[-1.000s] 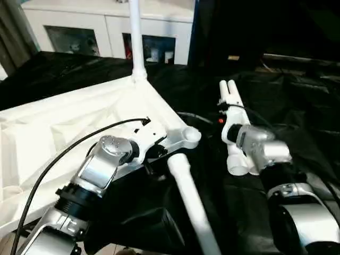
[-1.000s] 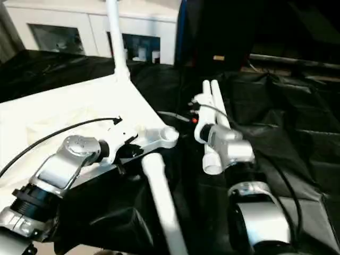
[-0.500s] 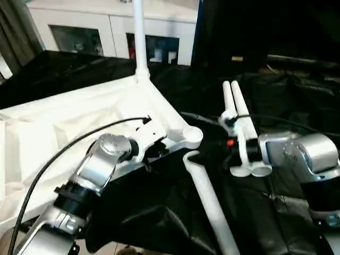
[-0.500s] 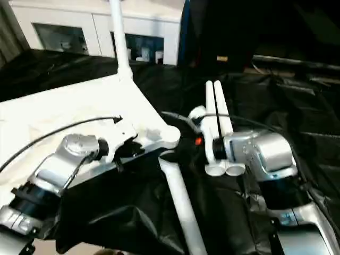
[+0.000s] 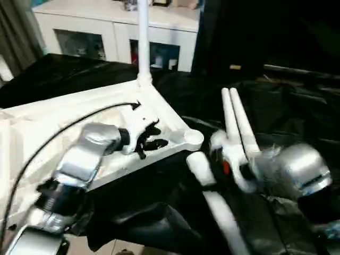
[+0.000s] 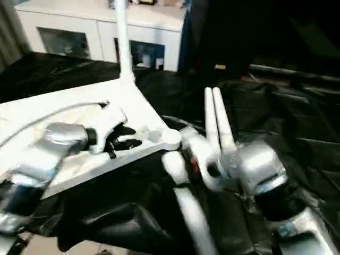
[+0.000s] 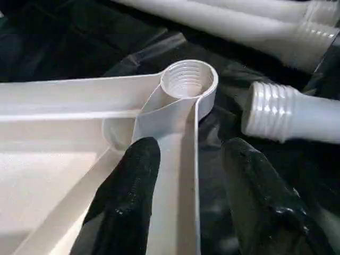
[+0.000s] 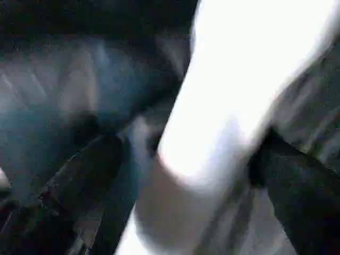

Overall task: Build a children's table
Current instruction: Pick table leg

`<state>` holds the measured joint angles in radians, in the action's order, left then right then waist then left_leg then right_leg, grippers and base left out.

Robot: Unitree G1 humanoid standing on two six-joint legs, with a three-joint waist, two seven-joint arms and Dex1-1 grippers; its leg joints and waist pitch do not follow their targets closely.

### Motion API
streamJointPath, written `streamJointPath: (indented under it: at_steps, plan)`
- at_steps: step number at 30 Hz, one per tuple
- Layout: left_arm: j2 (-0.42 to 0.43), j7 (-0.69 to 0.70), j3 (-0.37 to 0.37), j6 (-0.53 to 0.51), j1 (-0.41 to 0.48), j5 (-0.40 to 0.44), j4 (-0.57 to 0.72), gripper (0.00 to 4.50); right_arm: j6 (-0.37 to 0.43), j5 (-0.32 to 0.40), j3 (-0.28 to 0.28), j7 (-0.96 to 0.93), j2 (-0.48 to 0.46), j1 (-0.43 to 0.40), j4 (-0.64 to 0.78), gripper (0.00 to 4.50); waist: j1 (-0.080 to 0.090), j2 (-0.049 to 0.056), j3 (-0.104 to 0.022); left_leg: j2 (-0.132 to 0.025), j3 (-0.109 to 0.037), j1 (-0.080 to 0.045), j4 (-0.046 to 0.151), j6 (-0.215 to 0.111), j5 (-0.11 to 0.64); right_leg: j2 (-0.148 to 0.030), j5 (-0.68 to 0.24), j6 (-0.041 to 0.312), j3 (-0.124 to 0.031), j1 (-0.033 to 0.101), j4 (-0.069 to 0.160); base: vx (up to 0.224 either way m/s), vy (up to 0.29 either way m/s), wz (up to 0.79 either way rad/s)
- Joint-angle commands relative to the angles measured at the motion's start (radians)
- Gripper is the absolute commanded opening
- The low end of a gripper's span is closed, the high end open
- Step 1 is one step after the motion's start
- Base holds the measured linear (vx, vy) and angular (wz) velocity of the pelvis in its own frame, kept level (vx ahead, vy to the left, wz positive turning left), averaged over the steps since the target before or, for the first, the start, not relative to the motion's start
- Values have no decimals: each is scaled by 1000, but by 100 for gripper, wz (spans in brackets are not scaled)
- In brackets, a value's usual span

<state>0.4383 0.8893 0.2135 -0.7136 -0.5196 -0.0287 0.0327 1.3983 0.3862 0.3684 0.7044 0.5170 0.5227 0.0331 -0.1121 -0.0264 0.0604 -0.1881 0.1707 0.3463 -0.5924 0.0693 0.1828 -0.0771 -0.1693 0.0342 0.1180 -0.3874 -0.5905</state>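
Upturned table top (image 5: 79, 122) lying on the bench, left gripper (image 7: 186, 159) straddling its rim with jaws apart beside the empty corner socket (image 7: 188, 79), while the right gripper (image 8: 180, 159), jaws apparently around a leg (image 5: 212, 191), is swinging it closer for threading.

a blurred white leg (image 8: 234, 90) of the children's table runs between the right gripper's (image 8: 186, 175) two black fingers (image 8: 85, 170). one finger lies on each side of it. dark sheeting (image 8: 79, 64) lies beyond.
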Motion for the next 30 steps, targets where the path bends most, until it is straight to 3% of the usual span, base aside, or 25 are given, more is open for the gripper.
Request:
streamJointPath:
  at_steps: [1,3,5,7,9,14,17,18,20,22,26,27,30]
  plan:
    - [3,-4,-10,-49,18,-18,60,251,18,-7,13,-12,9,2,-12,450,0,11,-56,-41,-26,-18,74,41,335,-86,-527,36,-53,33,106,0,0,0]
    - [13,-16,-18,-78,45,-21,100,276,17,-15,14,-18,19,6,-13,450,1,11,-57,-43,-28,-13,75,40,321,-87,-524,34,-53,37,105,0,0,0]
    - [26,-27,-27,-106,70,-27,141,292,19,-14,4,-22,21,6,-20,412,-1,16,-57,-41,-25,-18,73,38,319,-84,-523,29,-54,31,106,0,0,0]
    - [34,-38,-51,-151,97,-52,195,305,12,-20,-15,-43,9,6,-48,409,1,18,-58,-41,-26,-15,74,36,316,-82,-506,34,-52,34,106,0,0,0]
    - [32,-37,-65,-187,114,-76,234,334,7,-22,-43,-54,-3,0,-68,377,0,19,-58,-43,-26,-15,74,39,314,-81,-475,53,-54,33,101,0,0,0]
    - [31,-41,-73,-226,135,-101,271,378,3,-17,-76,-56,-11,10,-95,332,1,21,-59,-44,-26,-12,76,41,316,-79,-432,73,-56,37,94,0,0,0]
    - [28,-53,-72,-251,144,-117,285,382,-5,-11,-102,-59,-16,21,-114,322,0,23,-59,-42,-26,-11,75,39,305,-79,-432,73,-57,39,93,0,0,0]
    - [25,-58,-71,-256,146,-119,289,413,-10,-9,-104,-56,-11,22,-110,296,0,22,-60,-42,-25,-11,74,39,301,-79,-428,74,-57,39,94,0,0,0]
    - [28,-65,-66,-258,150,-115,293,413,-8,-3,-114,-54,-7,23,-99,296,0,23,-60,-42,-25,-10,74,38,293,-78,-412,77,-58,40,91,0,0,0]
    - [34,-74,-65,-260,154,-117,299,441,15,16,-143,-46,-2,25,-73,268,0,25,-62,-43,-25,-8,74,37,280,-76,-392,79,-59,42,88,0,0,0]
    - [22,-86,-83,-277,159,-147,316,450,42,42,-188,-33,9,21,-59,230,-1,26,-63,-43,-22,-8,72,35,257,-75,-353,96,-61,43,82,0,0,0]
    - [19,-89,-85,-281,159,-151,317,450,45,47,-197,-30,12,21,-60,223,-1,21,-64,-43,-21,-6,72,30,242,-76,-336,107,-62,46,80,0,0,0]
    - [6,-101,-95,-284,163,-166,322,450,57,65,-232,-20,21,25,-66,206,-1,21,-64,-43,-20,-4,70,27,227,-75,-322,113,-62,47,77,0,0,0]
